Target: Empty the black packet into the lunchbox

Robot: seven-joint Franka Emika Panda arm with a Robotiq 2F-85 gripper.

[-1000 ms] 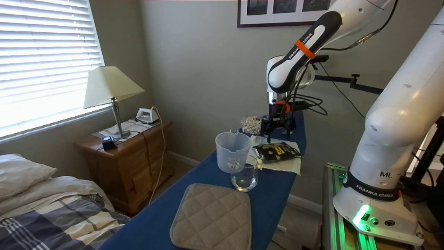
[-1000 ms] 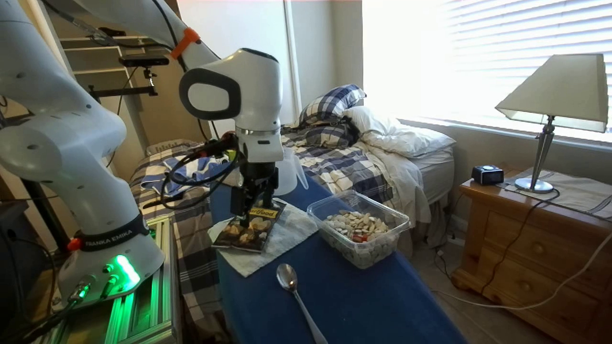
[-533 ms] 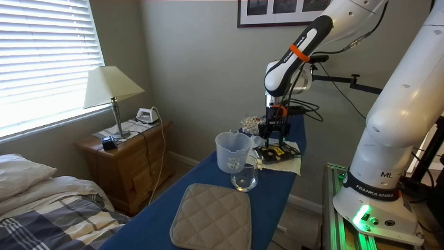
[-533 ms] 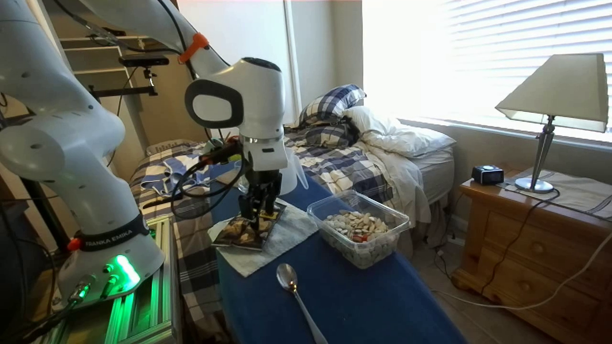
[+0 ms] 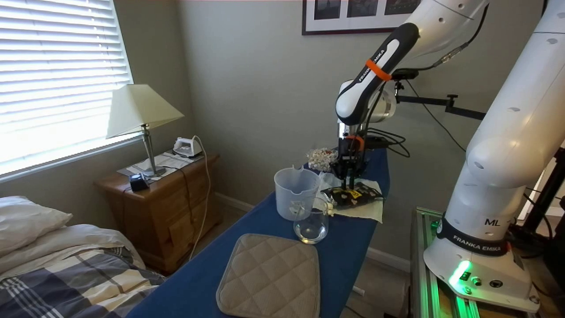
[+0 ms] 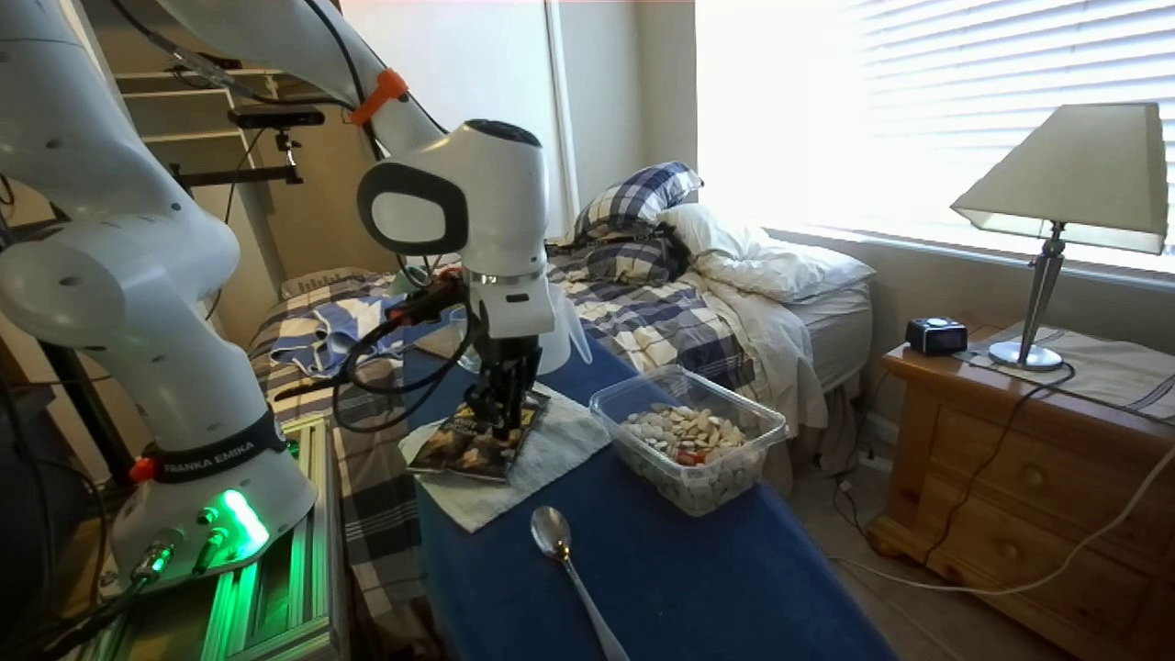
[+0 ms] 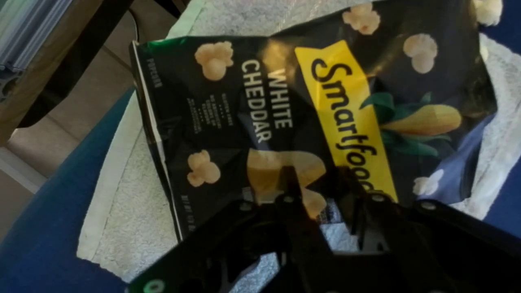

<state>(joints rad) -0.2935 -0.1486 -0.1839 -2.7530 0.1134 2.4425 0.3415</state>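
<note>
- The gripper (image 7: 317, 173) sits lower than a second ago, down at the packet (image 7: 301, 114), and its fingers (image 7: 300, 219) stand closer together; packet and lunchbox (image 6: 734, 407) show no clear shift.
- For the task, this looks like the grasp beginning — lifting and tipping should come after.
- The fingers are mostly drawn in, a narrow gap showing between their tips in the wrist view; I cannot tell whether they pinch any of the packet.
- The black packet lies face up on a pale cloth (image 6: 569, 445). In an exterior view the lunchbox stands just beside that cloth, pale pieces (image 6: 687, 431) and a spot of red inside.
- In the wrist view a puff of popcorn (image 7: 488, 11) rests by the end with the printed corn — probably the mouth, so a careless lift could spill there.
- The packet's yellow band reads "Smartfood", its last letter mostly behind a finger. "WHITE CHEDDAR" stands beside it, and "POPCORN" runs small near one edge. Other small print is too blurred to trust.
- The robot's base (image 5: 481, 260) carries "FRANKA EMIKA" and "ML".
</note>
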